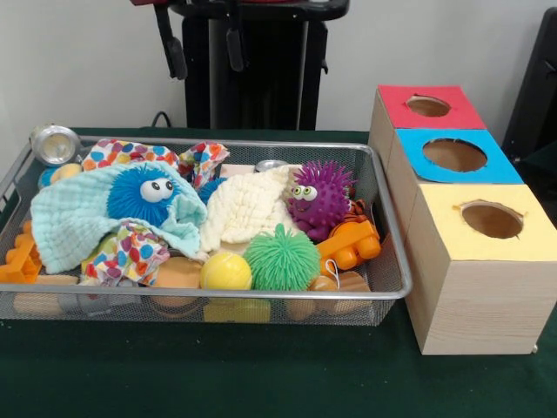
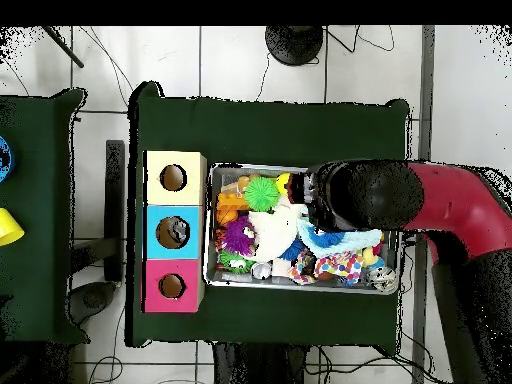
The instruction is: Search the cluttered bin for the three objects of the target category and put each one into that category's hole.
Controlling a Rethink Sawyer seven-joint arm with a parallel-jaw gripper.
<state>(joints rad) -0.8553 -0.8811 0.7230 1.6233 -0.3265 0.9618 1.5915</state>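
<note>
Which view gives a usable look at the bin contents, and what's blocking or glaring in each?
Front view: even light, the mesh bin and its toys read clearly, with the green spiky ball unobstructed; mild glare on the silver tin; soft shadows inside the box holes. Overhead view: the arm hides much of the bin, and the gripper can be made out.

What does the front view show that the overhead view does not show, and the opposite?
Only the front view shows the blue fuzzy toy's eyes and the silver tin in the bin's corner clearly. Only the overhead view shows the red arm reaching over the bin. Both show the mesh bin, green spiky ball, purple spiky toy and three holed boxes.
</note>
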